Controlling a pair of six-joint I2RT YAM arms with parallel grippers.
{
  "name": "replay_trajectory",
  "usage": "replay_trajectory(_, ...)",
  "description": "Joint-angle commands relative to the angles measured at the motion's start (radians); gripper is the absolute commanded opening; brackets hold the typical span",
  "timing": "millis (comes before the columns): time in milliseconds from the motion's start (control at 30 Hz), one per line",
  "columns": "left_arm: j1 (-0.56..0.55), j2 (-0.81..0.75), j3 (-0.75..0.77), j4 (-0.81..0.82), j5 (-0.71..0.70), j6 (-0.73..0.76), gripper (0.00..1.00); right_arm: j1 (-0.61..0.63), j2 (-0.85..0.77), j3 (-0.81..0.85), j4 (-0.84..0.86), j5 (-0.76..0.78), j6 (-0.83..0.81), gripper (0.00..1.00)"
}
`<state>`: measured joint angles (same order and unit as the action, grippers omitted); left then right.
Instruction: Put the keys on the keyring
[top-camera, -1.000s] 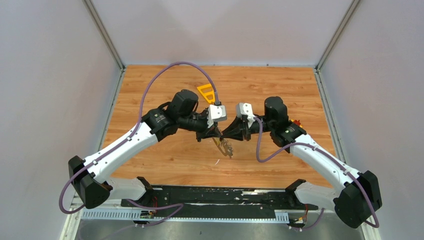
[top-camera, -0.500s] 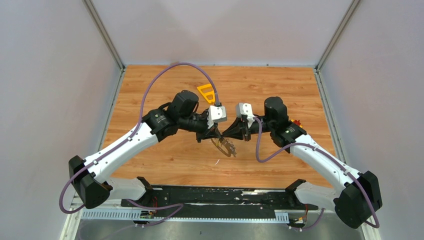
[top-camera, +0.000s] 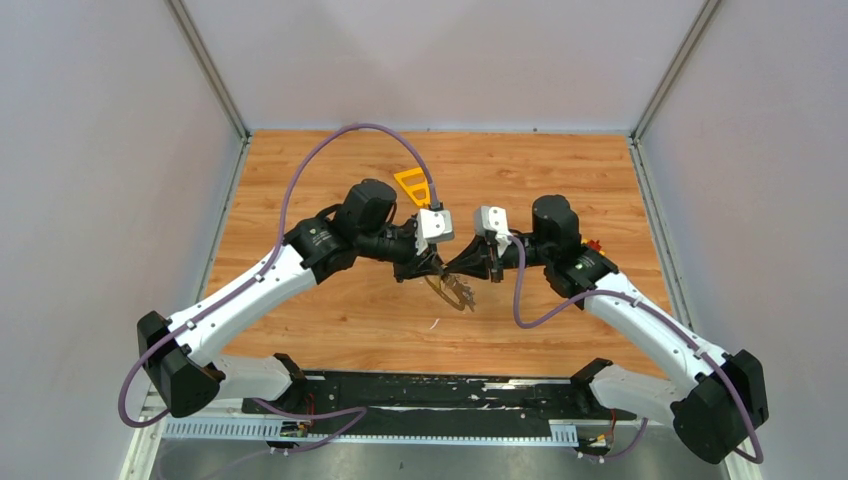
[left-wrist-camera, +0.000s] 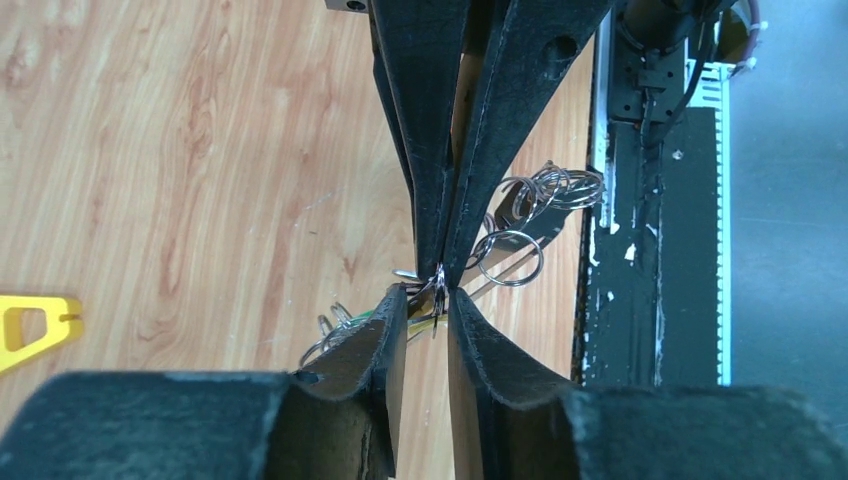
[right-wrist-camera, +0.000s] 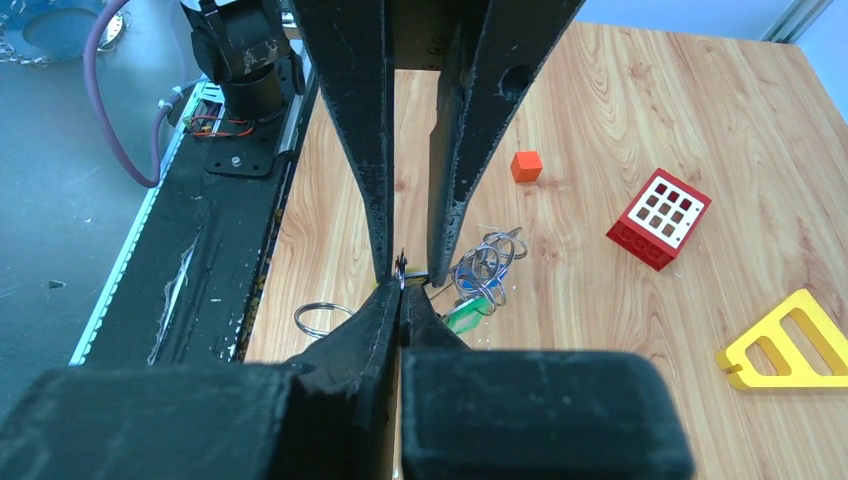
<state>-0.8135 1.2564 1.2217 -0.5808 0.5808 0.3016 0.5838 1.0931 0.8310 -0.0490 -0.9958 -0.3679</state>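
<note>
Both grippers meet tip to tip above the middle of the table. My right gripper (right-wrist-camera: 402, 288) is shut on a thin wire ring at its tips. My left gripper (left-wrist-camera: 427, 300) is open by a narrow gap, its fingers (right-wrist-camera: 378, 215) on either side of that same wire. Below the tips hangs a yellow-brown loop, the keyring (top-camera: 452, 293), as far as I can tell. The keys show as a bunch of silver rings (right-wrist-camera: 485, 265) with a green tag (right-wrist-camera: 462, 315) and a blue one. More rings (left-wrist-camera: 510, 258) of the bunch hang beyond the tips, and a single ring (right-wrist-camera: 320, 318) shows to the left.
A yellow triangular frame (top-camera: 412, 184) lies behind the left wrist. A small orange block (right-wrist-camera: 526, 166) and a red brick (right-wrist-camera: 658, 218) sit to the right. The black base rail (top-camera: 420, 395) runs along the near edge.
My left jaws have parted from shut to a narrow gap. My right jaws closed on the wire a moment earlier and stay shut. The hanging bunch has shifted slightly right.
</note>
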Motion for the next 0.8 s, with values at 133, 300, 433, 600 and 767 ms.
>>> replay_trajectory(133,-0.003,-0.066,0.012,0.043,-0.038,0.063,0.45,-0.028,-0.049,0.007,0.064,-0.027,0.055,0.0)
replay_trajectory(300,0.0,-0.116,-0.024,0.072,-0.082,0.101,0.48,-0.042,-0.051,0.005,0.094,-0.052,0.085,0.0)
replay_trajectory(433,0.0,-0.129,-0.053,0.112,-0.08,0.109,0.43,-0.051,-0.056,0.006,0.103,-0.064,0.1,0.0)
replay_trajectory(600,0.0,-0.11,-0.057,0.129,-0.024,0.115,0.41,-0.069,-0.071,0.002,0.114,-0.081,0.112,0.0)
replay_trajectory(767,0.0,-0.088,-0.05,0.149,0.003,0.133,0.36,-0.077,-0.074,-0.004,0.122,-0.09,0.121,0.0)
